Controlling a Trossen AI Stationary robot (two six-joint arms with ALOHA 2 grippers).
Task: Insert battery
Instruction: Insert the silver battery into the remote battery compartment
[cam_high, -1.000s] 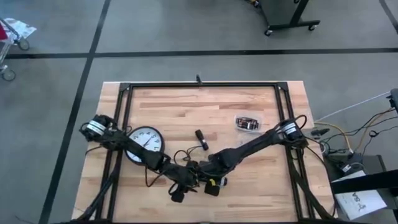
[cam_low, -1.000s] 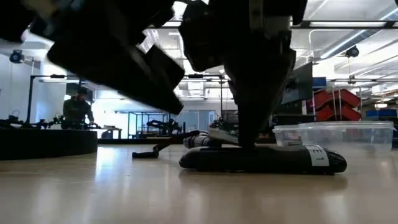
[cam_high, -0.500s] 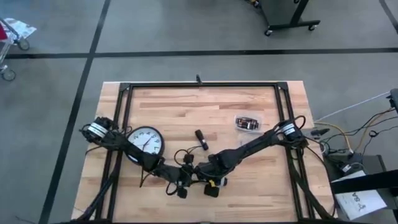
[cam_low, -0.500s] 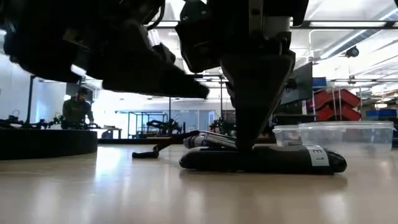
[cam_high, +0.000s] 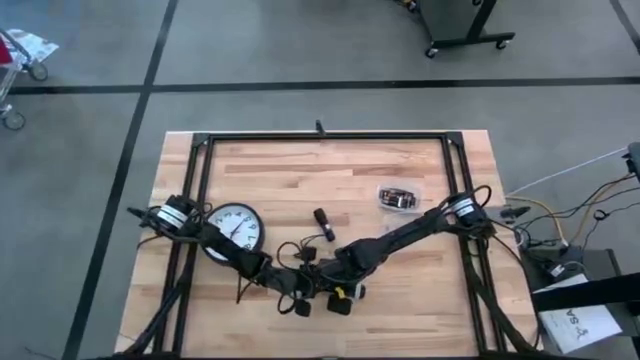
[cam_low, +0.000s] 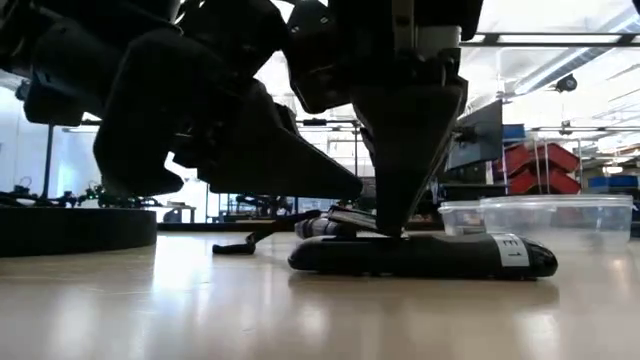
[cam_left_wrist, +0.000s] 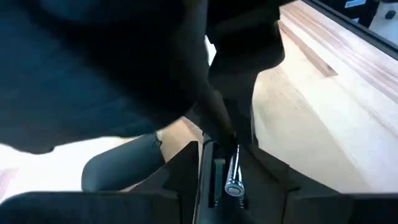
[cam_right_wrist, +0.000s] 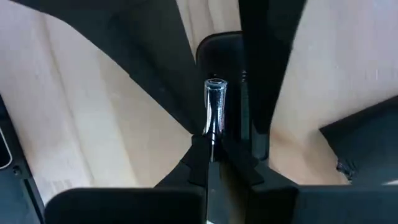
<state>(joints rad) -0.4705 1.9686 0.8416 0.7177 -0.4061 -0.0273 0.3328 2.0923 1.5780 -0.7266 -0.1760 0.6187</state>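
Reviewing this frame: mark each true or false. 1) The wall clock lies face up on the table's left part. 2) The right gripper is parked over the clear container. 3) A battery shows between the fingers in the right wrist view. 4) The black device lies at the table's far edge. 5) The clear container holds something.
1) True: the wall clock lies face up on the left.
2) False: the right gripper is down at the black device, away from the clear container.
3) True: a silvery battery sits there.
4) False: the device lies near the table's front edge.
5) True: small dark items lie inside.
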